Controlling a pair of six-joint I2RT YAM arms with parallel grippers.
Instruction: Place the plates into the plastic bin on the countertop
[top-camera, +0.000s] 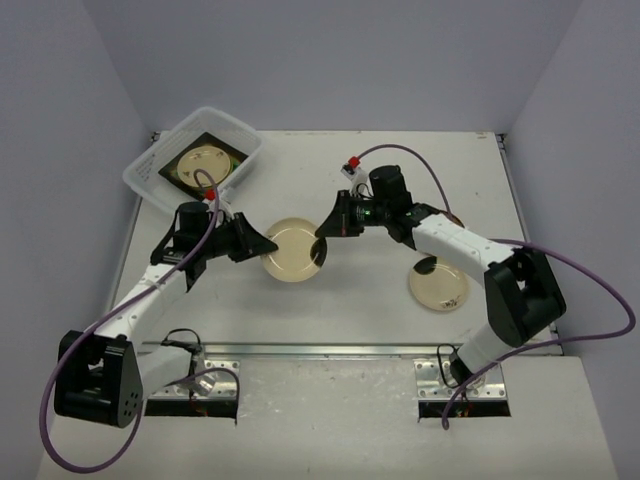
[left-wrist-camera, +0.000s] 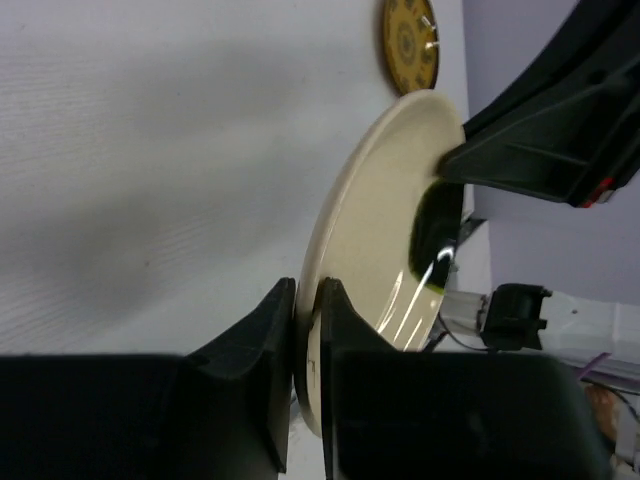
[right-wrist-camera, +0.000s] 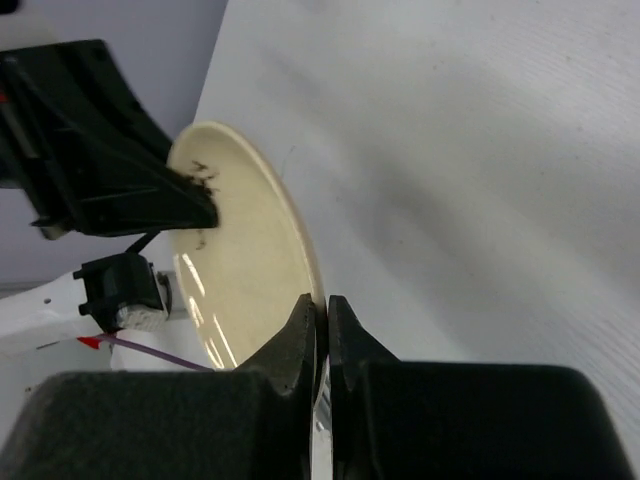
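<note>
A round cream plate (top-camera: 288, 252) hangs tilted just above the middle of the countertop (top-camera: 330, 190), gripped from both sides. My left gripper (top-camera: 268, 243) is shut on its left rim, and in the left wrist view the fingers (left-wrist-camera: 262, 335) pinch the plate (left-wrist-camera: 375, 230) edge. Opposite it, my right gripper (top-camera: 320, 232) is shut on the other rim, its fingers (right-wrist-camera: 350, 345) clamping the plate (right-wrist-camera: 250, 250). The plastic bin (top-camera: 215, 114) stands at the back left, holding a mustard round plate (top-camera: 206, 162) on a dark square plate (top-camera: 178, 176). Another cream plate (top-camera: 440, 288) lies at the right.
A mustard-patterned plate (left-wrist-camera: 410, 45) lies on the table far beyond the held plate in the left wrist view. A small red and white connector (top-camera: 352, 165) sits on my right gripper. The metal rail (top-camera: 330, 350) runs along the front edge.
</note>
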